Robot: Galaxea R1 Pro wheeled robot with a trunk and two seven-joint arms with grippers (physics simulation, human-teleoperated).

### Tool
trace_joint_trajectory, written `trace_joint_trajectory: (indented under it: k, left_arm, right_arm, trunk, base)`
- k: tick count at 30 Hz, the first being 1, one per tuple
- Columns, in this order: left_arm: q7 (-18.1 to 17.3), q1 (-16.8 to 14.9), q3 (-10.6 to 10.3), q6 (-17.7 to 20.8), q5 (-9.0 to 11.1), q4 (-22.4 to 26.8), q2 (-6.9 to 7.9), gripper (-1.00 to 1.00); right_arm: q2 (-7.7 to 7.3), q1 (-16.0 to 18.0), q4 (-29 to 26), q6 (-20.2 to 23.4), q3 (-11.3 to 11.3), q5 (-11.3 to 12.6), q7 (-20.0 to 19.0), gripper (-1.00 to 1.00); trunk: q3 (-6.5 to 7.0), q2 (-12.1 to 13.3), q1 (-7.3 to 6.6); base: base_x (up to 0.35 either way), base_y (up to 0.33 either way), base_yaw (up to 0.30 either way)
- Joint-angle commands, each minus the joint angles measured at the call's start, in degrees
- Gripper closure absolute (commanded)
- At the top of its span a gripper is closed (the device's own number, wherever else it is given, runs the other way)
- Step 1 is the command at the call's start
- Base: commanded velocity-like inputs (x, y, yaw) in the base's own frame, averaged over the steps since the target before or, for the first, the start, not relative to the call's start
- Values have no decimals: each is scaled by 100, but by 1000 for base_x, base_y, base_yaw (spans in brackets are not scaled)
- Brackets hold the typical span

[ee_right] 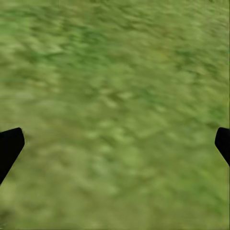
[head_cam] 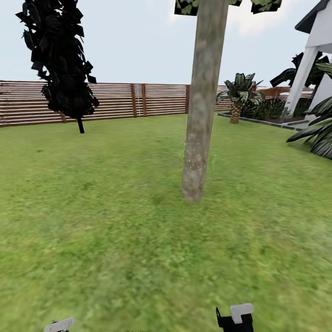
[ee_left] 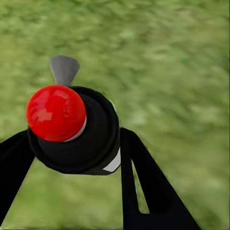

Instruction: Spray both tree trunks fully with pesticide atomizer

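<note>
Red-capped pesticide atomizer (ee_left: pixel 76 132) sits clamped between the left gripper (ee_left: pixel 72 158) fingers, above grass. Right gripper (ee_right: pixel 115 143) is spread wide, empty. Tree trunk (head_cam: pixel 202 97) stands ahead; white pesticide (head_cam: pixel 196 159) specks dot its lower part only. Judgement: raise the nozzle toward the trunk and sweep upward. Head view gives the trunk and fence (head_cam: pixel 138 99) behind it; left wrist view gives the grip.

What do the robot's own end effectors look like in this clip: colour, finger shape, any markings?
In the left wrist view, the left end effector has flat, matt black fingers that narrow to the tip; one has a slim slot cut through it. The right end effector shows two black fingertips at the frame edges. In the head view, pale grey blocks top black parts. No cables or markings visible.
</note>
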State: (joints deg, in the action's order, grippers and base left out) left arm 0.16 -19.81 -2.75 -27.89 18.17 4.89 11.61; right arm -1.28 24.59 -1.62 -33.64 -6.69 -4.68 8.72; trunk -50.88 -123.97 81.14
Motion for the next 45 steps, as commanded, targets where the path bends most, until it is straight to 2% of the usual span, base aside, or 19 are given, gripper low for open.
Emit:
trace_joint_trajectory:
  k: [1, 12, 45]
  left_arm:
    - [2, -5, -27, -16, 35, -6, 0, 100]
    - [-74, -5, -32, -19, 42, -5, -1, 100]
    - [-16, -5, -32, -14, 29, -6, -1, 100]
  right_arm:
    - [-1, 2, 2, -2, -34, -50, 60, -100]
    - [19, 2, 4, -11, -36, -51, 60, -100]
    - [31, -7, 5, -8, -43, -60, 60, -100]
  trunk:
    - [-5, -2, -1]
    - [-5, -2, -1]
    - [-5, -2, -1]
  base:
    - [0, 0, 285]
    - [0, 0, 285]
    - [0, 0, 285]
